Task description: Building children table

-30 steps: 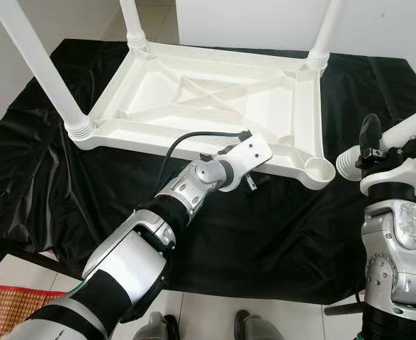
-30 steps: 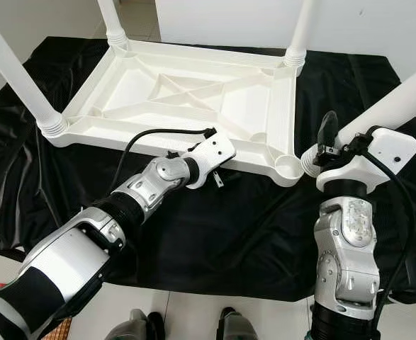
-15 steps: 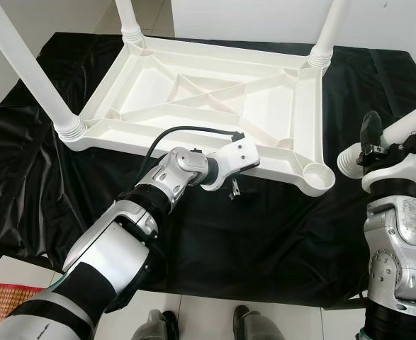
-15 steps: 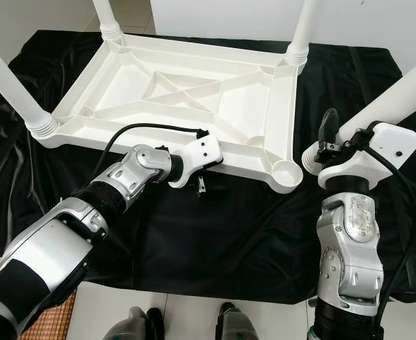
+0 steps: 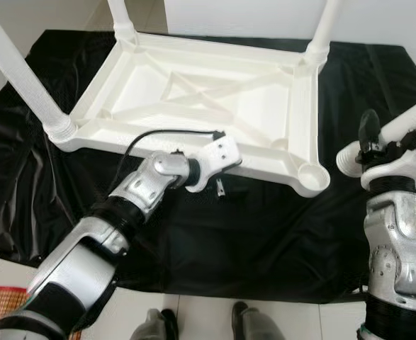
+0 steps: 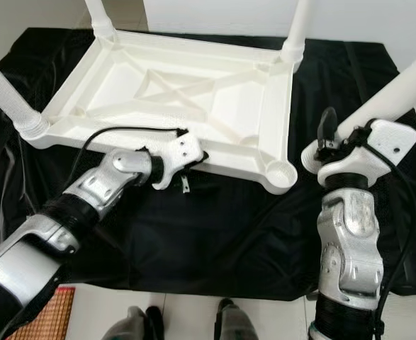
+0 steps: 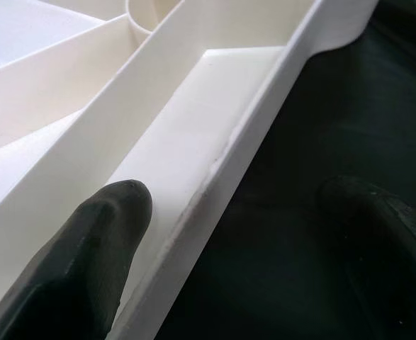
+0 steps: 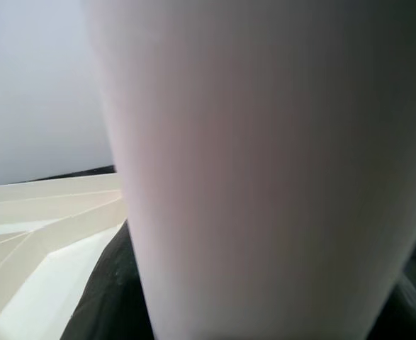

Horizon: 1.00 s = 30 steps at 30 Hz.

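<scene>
The upturned white table [image 5: 215, 99] fills the upper centre, on black cloth [image 5: 264, 234], 3 legs fitted; left gripper [image 7: 222, 212], jaws apart, straddles its near rim; right gripper [image 5: 367, 145] clamps the loose leg [image 5: 406, 127] at right.

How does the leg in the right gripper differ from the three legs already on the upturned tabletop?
The loose leg is tilted, held by the right gripper off the tabletop; its ribbed end sits beside the empty corner socket. The fitted legs stand seated in their sockets. All are white plastic tubes.
</scene>
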### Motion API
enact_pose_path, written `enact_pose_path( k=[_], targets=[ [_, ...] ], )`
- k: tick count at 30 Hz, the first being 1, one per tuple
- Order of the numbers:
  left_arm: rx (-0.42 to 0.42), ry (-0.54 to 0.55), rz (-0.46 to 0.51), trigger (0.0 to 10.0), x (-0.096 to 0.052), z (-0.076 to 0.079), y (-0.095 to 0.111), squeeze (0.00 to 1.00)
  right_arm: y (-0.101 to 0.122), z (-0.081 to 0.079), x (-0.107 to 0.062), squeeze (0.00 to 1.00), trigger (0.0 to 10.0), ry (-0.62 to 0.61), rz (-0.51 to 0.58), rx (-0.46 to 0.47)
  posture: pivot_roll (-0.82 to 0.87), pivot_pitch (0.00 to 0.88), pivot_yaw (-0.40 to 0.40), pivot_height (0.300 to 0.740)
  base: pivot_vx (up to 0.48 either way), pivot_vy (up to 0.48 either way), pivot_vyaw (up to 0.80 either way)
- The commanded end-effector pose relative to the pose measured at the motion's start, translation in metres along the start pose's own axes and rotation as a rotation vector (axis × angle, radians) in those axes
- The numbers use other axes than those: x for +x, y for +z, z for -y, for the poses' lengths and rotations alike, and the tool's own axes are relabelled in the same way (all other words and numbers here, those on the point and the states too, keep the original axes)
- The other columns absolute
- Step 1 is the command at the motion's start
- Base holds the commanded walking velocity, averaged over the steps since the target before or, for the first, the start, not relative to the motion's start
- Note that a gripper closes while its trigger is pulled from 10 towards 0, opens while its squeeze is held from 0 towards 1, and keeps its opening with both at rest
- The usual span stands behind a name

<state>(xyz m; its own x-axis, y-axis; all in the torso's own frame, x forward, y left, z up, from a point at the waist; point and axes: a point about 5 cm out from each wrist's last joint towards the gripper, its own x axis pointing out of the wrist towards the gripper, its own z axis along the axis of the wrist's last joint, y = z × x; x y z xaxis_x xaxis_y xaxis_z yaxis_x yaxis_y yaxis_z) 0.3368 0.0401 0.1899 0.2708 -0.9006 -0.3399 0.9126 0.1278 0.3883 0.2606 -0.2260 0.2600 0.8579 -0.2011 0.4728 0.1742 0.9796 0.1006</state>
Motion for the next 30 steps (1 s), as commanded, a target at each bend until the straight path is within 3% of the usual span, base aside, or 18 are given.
enact_pose_path(
  k=[1,13,16,21,28,29,30],
  targets=[
    [-0.015,-0.443,-0.011,10.0,-0.005,0.031,-0.003,0.00,0.001,0.000,0.001,0.00,10.0,0.005,0.016,0.009,-0.10,0.219,0.057,0.740,0.000,0.000,0.00],
    [-0.017,-0.493,-0.023,10.0,-0.024,0.057,-0.006,0.00,-0.001,-0.005,0.010,0.00,10.0,0.041,0.019,0.021,-0.08,0.202,0.039,0.740,0.000,0.000,0.00],
    [-0.013,-0.406,-0.021,10.0,-0.020,0.052,-0.005,0.00,-0.004,-0.007,0.011,0.00,10.0,0.054,0.005,0.025,-0.08,0.198,0.036,0.740,0.000,0.000,0.00],
    [-0.059,-0.195,0.008,10.0,-0.013,0.028,0.009,0.00,-0.013,-0.015,0.013,0.00,10.0,0.091,-0.047,0.026,-0.07,0.190,0.022,0.740,0.000,0.000,0.00],
    [-0.082,-0.100,0.090,10.0,-0.016,0.013,0.026,0.00,-0.021,-0.020,0.015,0.00,10.0,0.123,-0.097,0.017,-0.06,0.188,0.014,0.740,0.000,0.000,0.00],
    [-0.112,-0.057,0.130,10.0,-0.018,0.006,0.034,1.00,-0.024,-0.023,0.015,0.00,10.0,0.136,-0.115,0.015,-0.05,0.188,0.009,0.740,0.000,0.000,0.00],
    [-0.138,-0.021,0.169,10.0,-0.020,0.001,0.040,1.00,-0.027,-0.026,0.015,0.00,10.0,0.148,-0.134,0.018,-0.05,0.186,0.004,0.740,0.000,0.000,0.00]
  ],
)
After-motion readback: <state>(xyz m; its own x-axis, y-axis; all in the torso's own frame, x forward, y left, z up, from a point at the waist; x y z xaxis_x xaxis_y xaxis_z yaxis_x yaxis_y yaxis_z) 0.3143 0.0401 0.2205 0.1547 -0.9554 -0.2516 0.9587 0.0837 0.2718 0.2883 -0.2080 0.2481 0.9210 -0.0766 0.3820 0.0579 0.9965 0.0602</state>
